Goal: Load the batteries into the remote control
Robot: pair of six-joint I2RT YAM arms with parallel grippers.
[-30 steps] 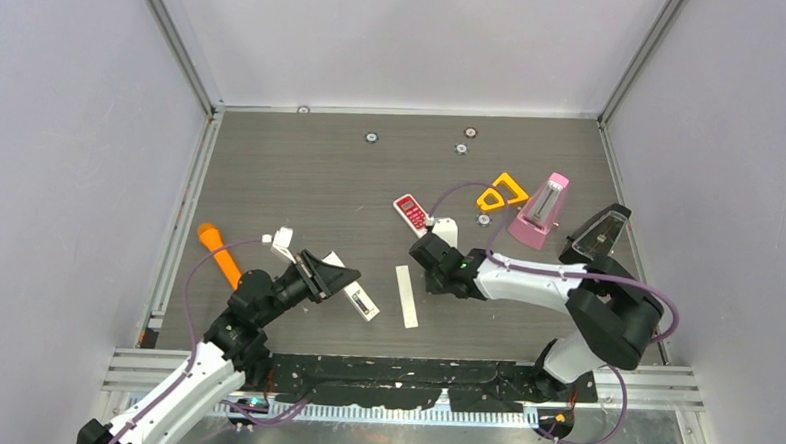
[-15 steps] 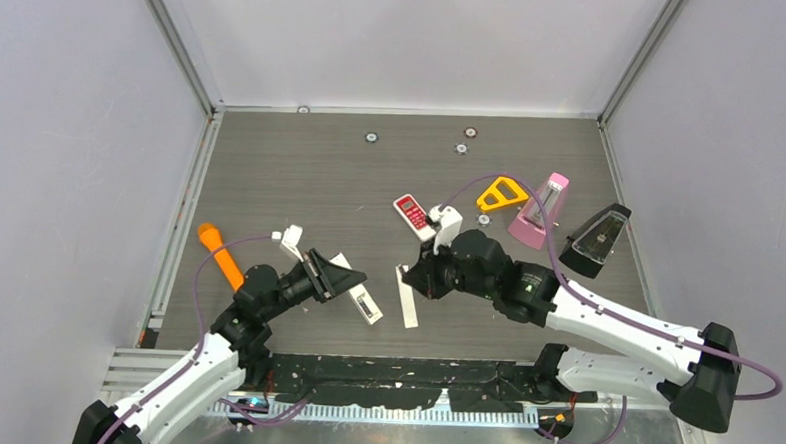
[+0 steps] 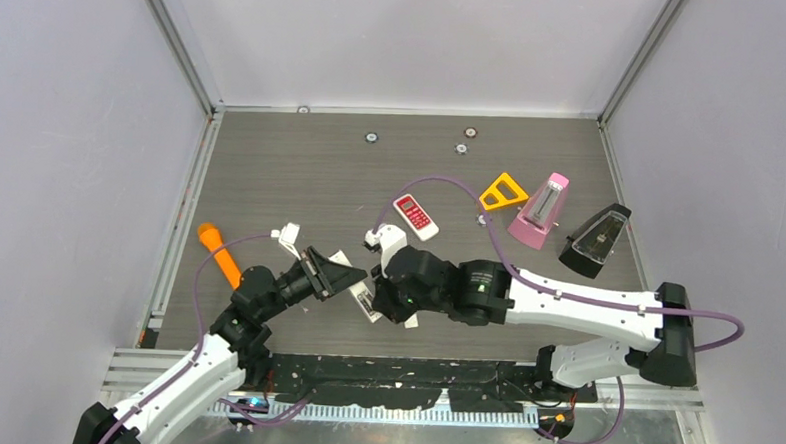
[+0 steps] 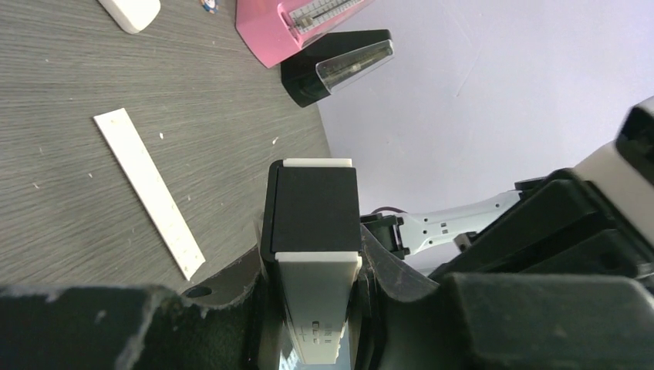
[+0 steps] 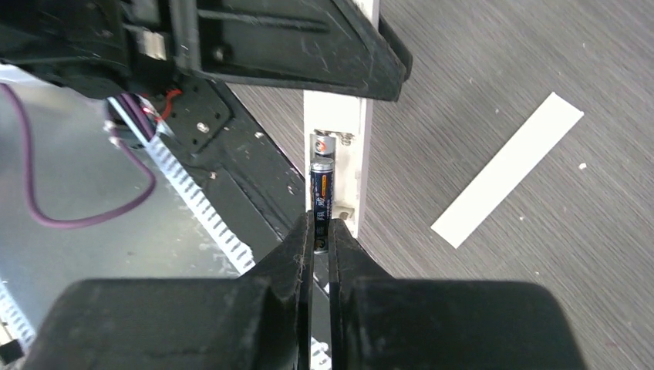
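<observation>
- The dark battery [image 5: 321, 193], marked with an orange band, is in front of the open bay of the white remote [image 5: 362, 146], not yet in it.
- The right gripper [image 5: 321, 235] has its jaws pinched together on the near end of that battery.
- The left gripper [image 4: 312, 262] is clamped across the long sides of the remote and holds it above the table [image 3: 301, 168].
- A white strip [image 5: 505, 169] lies flat on the table just beside the remote.
- Further back stand a small red remote [image 3: 413, 215], a yellow triangle [image 3: 502, 192], a pink metronome [image 3: 542, 210] and a black metronome [image 3: 595, 241].
- An orange stick [image 3: 219, 254] lies near the table's left edge, well apart from the remote.
</observation>
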